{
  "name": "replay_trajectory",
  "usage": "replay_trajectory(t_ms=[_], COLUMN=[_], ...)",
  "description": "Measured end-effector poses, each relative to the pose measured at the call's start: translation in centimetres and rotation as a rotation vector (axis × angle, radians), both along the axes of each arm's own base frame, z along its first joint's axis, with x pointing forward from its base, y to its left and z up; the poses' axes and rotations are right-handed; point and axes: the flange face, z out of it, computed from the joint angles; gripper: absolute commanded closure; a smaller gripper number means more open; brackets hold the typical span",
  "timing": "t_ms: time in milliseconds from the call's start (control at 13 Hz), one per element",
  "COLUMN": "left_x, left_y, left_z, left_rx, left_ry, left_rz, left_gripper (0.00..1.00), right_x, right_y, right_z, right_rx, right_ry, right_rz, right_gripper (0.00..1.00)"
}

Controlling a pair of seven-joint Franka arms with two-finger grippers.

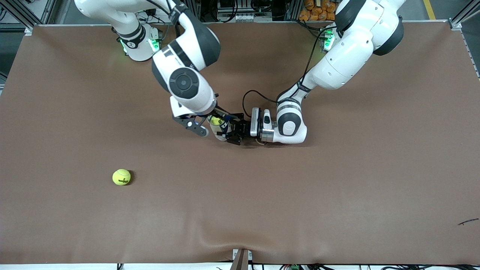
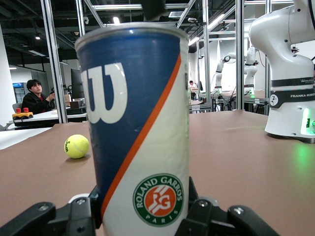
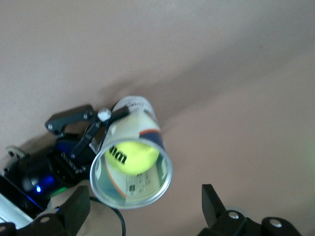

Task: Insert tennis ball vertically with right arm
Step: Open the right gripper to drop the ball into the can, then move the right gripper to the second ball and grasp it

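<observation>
- Front view: the left gripper [image 1: 231, 135] comes in low from the left arm's end of the table and grasps the upright tennis can [image 1: 218, 130] near its base, at mid-table. The right gripper [image 1: 204, 125] hangs directly over the can's mouth, fingers spread and empty. A yellow tennis ball [image 1: 215, 120] shows in the can's opening. A second tennis ball [image 1: 121, 177] lies on the brown table [image 1: 337, 195], nearer the camera and toward the right arm's end, well apart from both arms.
- Left wrist view: the can [image 2: 135, 132] stands vertical between the left gripper's fingers [image 2: 78, 216], which are clamped on its lower wall. The loose ball [image 2: 77, 146] rests on the table past the can.
- Right wrist view: looking down the open can [image 3: 130, 160], one ball [image 3: 133, 155] sits inside, below the rim and against the wall. The right gripper's fingers [image 3: 211, 201] stand apart and hold nothing. The left gripper [image 3: 74, 142] is at the can's side.
- Judgement: the insertion appears made and the release done. To finish well, the right gripper should lift straight up along the can's axis, so neither finger clips the rim, while the left grip keeps the can plumb.
- Contents: the can holds one ball, as far as can be seen.
</observation>
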Motion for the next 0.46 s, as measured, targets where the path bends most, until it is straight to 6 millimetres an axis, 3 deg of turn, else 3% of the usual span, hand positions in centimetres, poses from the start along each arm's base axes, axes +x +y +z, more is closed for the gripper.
replay_trajectory(t_ms=[232,463], left_x=[0.0,0.0], left_y=[0.0,-0.1], left_z=[0.0,0.0], left_rx=[-0.001,-0.003], left_ry=[0.001,0.002], left_rz=[0.001,0.004], left_gripper=[0.26,0.26], right_x=[2.8,7.2], right_y=[-5.8,-15.1], right_z=[2.7,3.3], right_rx=[-0.06,-0.097], right_ry=[-0.049,-0.075], right_rz=[-0.016,-0.013], right_gripper=[0.0,0.0])
